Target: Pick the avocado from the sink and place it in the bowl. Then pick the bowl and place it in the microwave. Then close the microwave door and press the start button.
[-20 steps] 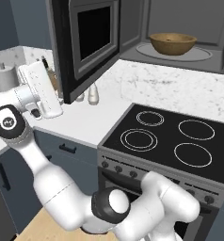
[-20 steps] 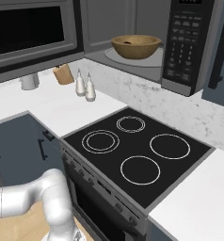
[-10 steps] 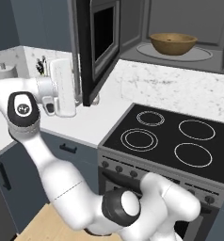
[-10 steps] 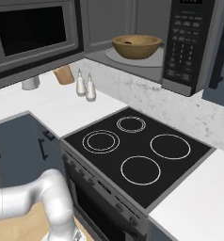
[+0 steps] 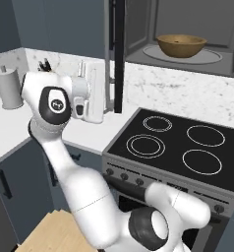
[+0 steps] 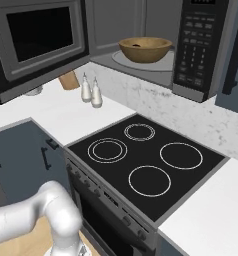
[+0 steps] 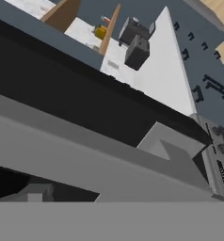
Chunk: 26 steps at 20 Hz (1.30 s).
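Note:
The wooden bowl stands on the turntable inside the open microwave. A small dark spot in the bowl may be the avocado. The microwave door stands partly swung, edge-on in the left base view. My gripper sits low against the door's outer face, left of the stove. Its fingers are hidden by the white hand, so their state is unclear. The hand view shows the door's dark frame very close. The sink is out of view.
A black four-ring stove sits below the microwave. Two shakers and a knife block stand on the white counter to its left. A paper roll stands far left.
The arm has swept right with its hand against the door, and the door has swung from wide open to about half shut. The bowl has not moved.

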Tool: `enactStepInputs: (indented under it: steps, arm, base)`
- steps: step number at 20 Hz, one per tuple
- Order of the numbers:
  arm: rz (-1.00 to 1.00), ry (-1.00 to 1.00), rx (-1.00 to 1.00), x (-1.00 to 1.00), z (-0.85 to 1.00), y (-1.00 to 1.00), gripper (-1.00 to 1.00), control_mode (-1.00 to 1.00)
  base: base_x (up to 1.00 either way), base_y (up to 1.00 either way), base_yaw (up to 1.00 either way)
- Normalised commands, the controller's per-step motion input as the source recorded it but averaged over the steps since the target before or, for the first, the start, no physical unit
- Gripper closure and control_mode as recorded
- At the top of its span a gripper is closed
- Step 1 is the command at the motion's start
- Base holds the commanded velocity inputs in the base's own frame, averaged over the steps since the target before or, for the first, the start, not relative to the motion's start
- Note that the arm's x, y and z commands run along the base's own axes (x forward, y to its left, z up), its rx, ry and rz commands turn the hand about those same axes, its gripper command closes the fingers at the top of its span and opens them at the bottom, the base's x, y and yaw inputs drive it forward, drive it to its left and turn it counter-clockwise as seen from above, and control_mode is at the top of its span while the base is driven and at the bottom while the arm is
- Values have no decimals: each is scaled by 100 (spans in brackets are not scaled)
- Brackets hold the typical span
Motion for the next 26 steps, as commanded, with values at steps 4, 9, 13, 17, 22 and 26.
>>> enactStepInputs:
  steps: [4,9,13,17,22,26]
  arm:
    - [0,-25,12,-3,61,-100,-100,-100]
    - [0,-26,1,-3,63,-90,-100,-100]
    - [0,-17,0,1,65,-100,-100,-100]
    - [0,-7,7,9,70,-100,-100,-100]
    - [0,-9,11,3,63,-100,-100,-100]
    - [0,-4,11,34,60,-100,-100,-100]
  base:
    - [0,0,0]
    - [0,0,0]
    - [0,0,0]
    - [0,0,0]
    - [0,0,0]
    - [0,0,0]
